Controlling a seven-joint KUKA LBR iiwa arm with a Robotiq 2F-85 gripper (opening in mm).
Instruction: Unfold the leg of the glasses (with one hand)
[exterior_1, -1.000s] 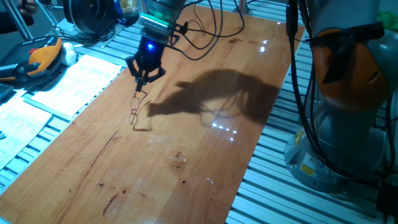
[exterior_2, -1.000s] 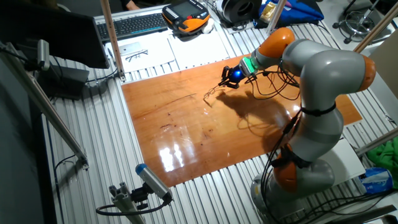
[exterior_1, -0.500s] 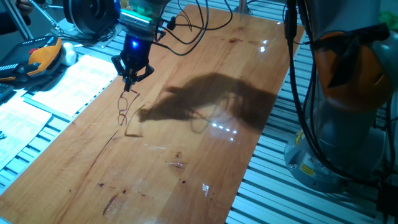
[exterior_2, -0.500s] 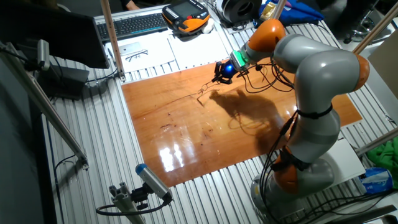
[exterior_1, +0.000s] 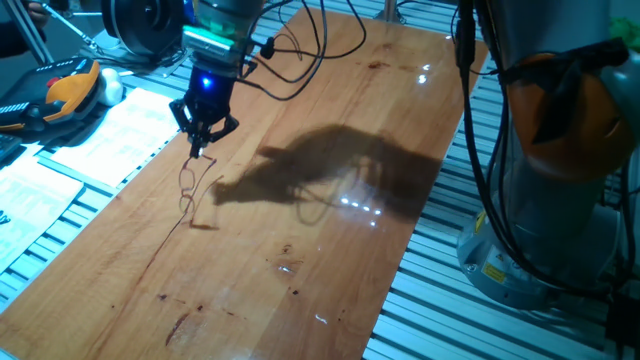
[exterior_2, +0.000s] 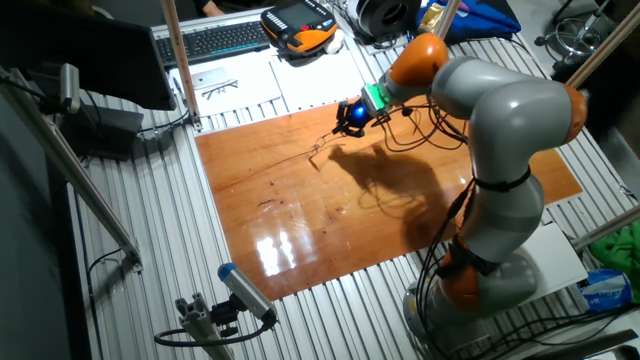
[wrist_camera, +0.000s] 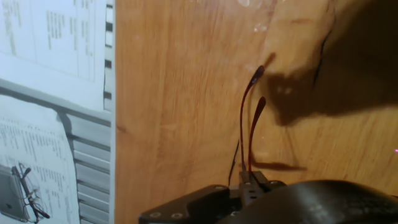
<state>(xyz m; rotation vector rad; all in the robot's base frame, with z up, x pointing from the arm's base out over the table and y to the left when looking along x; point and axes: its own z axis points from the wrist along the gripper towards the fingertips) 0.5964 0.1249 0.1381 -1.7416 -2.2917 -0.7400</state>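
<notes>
The tool (exterior_1: 203, 125) is seen closed down on the top of the glasses (exterior_1: 190, 190), which hang below it over the wooden desk (exterior_1: 330, 250) near the desk's edge facing the white printed sheets (exterior_1: 110, 125). In the hand view two slim legs (wrist_camera: 249, 134) run away from the closed fingertips, close together and nearly parallel, their tips above the desk's wood. In the one fixed view the wire frame appears to reach the desk at its lowest part, though contact cannot be confirmed.

The step in hand is judged to be the carrying or dragging of the held glasses, with both legs already swung out. For the next move, the glasses would likely need to be lowered to the desk while the thin wire is kept from slipping or bending, and then let go.
</notes>
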